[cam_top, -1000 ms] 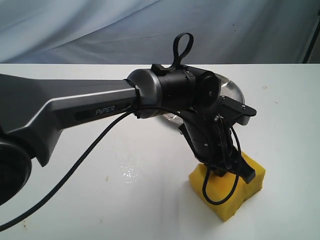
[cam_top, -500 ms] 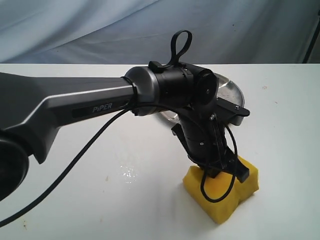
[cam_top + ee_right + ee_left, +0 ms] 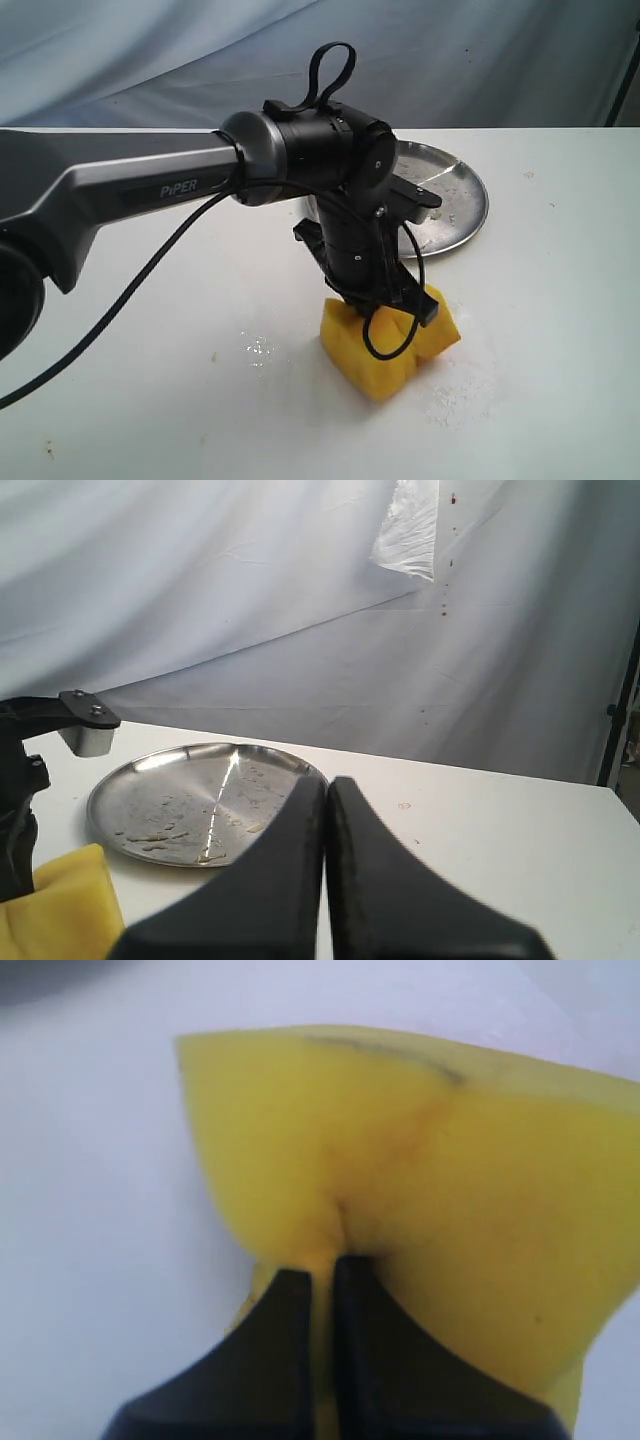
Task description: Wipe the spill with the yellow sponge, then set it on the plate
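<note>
The yellow sponge (image 3: 352, 348) rests on the white table just in front of the plate (image 3: 455, 205). My left gripper (image 3: 396, 314) points down and is shut on it, pinching a deep crease into its top. In the left wrist view the black fingertips (image 3: 290, 1290) bite into the yellow sponge (image 3: 420, 1160), with my left gripper (image 3: 322, 1265) squeezed narrow. The pale orange-beige spill does not show; only a faint wet sheen (image 3: 465, 388) lies right of the sponge. My right gripper (image 3: 327, 783) is shut on nothing and hangs above the table, facing the silver plate (image 3: 190, 800).
A small patch of clear glistening droplets (image 3: 258, 348) sits left of the sponge. A grey-blue cloth backdrop (image 3: 480, 60) hangs behind the table's far edge. The left arm's cable (image 3: 150, 300) loops low over the table.
My left gripper has dragged the sponge to the left and a little farther back across the table. More of the plate now shows behind the arm.
</note>
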### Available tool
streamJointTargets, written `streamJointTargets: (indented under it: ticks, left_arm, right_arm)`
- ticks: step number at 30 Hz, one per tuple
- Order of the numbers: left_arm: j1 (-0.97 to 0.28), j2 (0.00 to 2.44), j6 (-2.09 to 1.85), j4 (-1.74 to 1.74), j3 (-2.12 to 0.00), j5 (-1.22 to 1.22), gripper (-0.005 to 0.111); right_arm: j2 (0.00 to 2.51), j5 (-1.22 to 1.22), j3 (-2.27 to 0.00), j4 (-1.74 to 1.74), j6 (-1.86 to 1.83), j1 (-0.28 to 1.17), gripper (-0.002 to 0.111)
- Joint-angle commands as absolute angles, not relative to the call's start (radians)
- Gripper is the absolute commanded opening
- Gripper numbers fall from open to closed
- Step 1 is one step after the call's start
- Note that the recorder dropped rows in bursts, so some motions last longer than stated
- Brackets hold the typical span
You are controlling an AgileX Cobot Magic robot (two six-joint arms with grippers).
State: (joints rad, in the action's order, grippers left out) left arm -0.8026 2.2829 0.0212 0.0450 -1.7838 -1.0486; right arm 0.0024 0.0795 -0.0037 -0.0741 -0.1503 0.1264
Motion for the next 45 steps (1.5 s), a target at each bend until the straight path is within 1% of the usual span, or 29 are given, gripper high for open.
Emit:
streamJointTargets:
  ticks: [1, 4, 10, 24, 28, 34, 40, 45]
  left_arm:
    - [-0.771, 2.300, 0.055, -0.061, -1.772, -1.004, 0.000]
    - [-0.771, 2.300, 0.054, -0.054, -1.772, -0.920, 0.000]
    - [-0.771, 2.308, 0.037, 0.019, -1.772, -0.828, 0.000]
    - [-0.803, 2.308, -0.149, 0.177, -1.774, -0.734, 0.000]
    - [-0.838, 2.308, -0.217, 0.245, -1.774, -0.739, 0.000]
    - [-0.917, 2.308, -0.244, 0.251, -1.774, -0.791, 0.000]
    - [-0.989, 2.308, -0.246, 0.226, -1.774, -0.867, 0.000]
    - [-1.017, 2.308, -0.240, 0.186, -1.772, -0.968, 0.000]
  right_arm:
    - [0.000, 0.076, 0.000, -0.067, -0.150, 0.118, 0.000]
    - [0.000, 0.076, 0.000, -0.067, -0.150, 0.118, 0.000]
    - [0.000, 0.076, 0.000, -0.067, -0.150, 0.118, 0.000]
    - [0.000, 0.076, 0.000, -0.067, -0.150, 0.118, 0.000]
    - [0.000, 0.076, 0.000, -0.067, -0.150, 0.118, 0.000]
    - [0.000, 0.076, 0.000, -0.067, -0.150, 0.118, 0.000]
    - [0.000, 0.076, 0.000, -0.067, -0.150, 0.118, 0.000]
    - [0.000, 0.076, 0.000, -0.067, -0.150, 0.118, 0.000]
